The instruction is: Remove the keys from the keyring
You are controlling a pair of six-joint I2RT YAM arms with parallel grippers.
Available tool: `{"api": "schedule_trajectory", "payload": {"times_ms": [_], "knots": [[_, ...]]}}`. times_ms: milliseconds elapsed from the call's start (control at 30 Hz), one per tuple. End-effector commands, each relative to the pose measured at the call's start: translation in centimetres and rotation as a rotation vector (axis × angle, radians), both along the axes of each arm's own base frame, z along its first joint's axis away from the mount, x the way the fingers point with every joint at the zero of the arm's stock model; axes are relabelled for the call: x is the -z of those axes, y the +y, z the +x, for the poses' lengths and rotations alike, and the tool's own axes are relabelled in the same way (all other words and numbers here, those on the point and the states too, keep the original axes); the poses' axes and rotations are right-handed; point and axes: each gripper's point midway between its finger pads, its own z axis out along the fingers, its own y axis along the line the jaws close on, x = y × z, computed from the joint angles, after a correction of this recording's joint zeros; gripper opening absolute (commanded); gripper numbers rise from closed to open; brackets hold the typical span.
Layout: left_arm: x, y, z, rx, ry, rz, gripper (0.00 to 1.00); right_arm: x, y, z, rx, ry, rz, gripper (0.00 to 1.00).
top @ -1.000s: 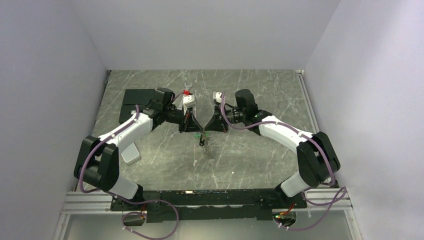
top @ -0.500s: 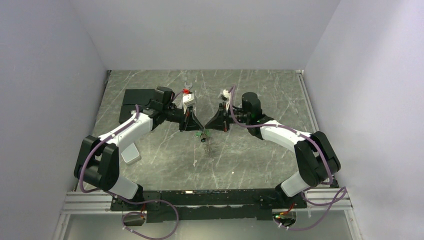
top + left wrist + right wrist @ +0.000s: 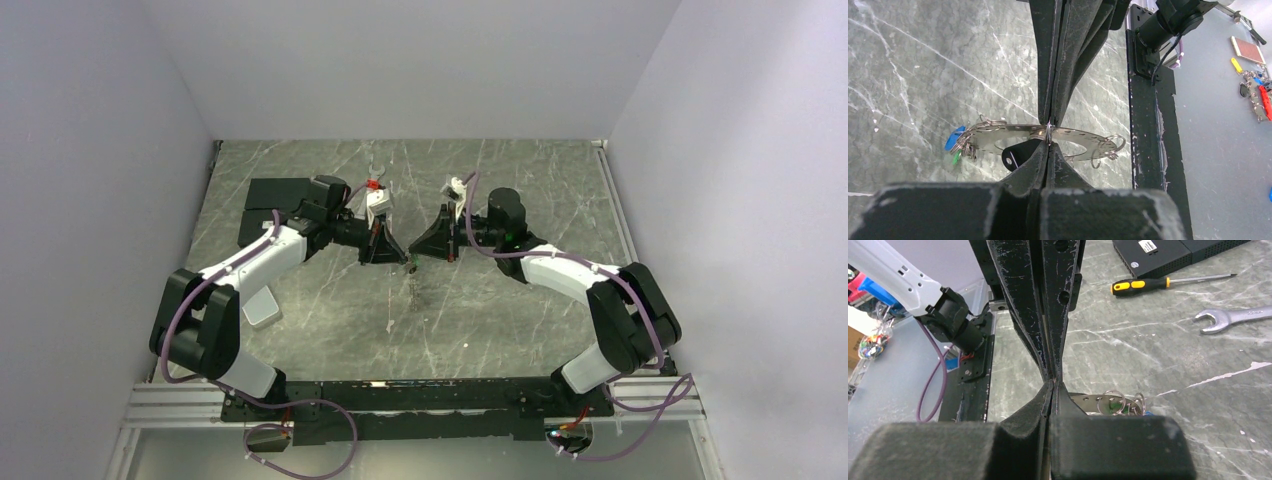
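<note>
The keyring (image 3: 998,136) is a flat perforated grey metal hoop held upright above the marble table between both grippers. It also shows in the top view (image 3: 411,263) and the right wrist view (image 3: 1088,401). The keys hang on small split rings at one end: a blue head (image 3: 953,139) and a green head (image 3: 956,158), the green one also in the right wrist view (image 3: 1118,402). My left gripper (image 3: 1048,144) is shut on the hoop's rim at a small split ring. My right gripper (image 3: 1052,385) is shut on the same spot from the opposite side.
A silver wrench (image 3: 1233,318), a yellow-and-black screwdriver (image 3: 1147,284) and a black box (image 3: 1168,252) lie on the table beyond the left arm. A white block (image 3: 262,309) lies at the near left. Empty split rings (image 3: 1108,148) hang on the hoop's other end.
My right gripper drew back to the right, turned, and has closed in on the hoop again. The hanging keys have risen a little off the table.
</note>
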Motion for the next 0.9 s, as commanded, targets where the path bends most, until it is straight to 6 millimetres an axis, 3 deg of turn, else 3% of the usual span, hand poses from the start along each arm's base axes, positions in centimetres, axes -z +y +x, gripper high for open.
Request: {"api": "schedule_trajectory", "payload": {"times_ms": [0,500,867], "knots": [[0.3,-0.2,-0.7,0.018,0.033,-0.008,0.0,-3.6,0.1,0.9,0.027,-0.115,0.098,0.0],[0.6,-0.6,-0.9,0.012,0.058,-0.009,0.0,-3.1,0.0,1.2,0.081,-0.052,0.155,0.0],[-0.4,1.3,0.4,-0.056,0.037,-0.017,0.0,-4.0,-2.5,1.4,0.095,-0.078,0.112,0.0]]}}
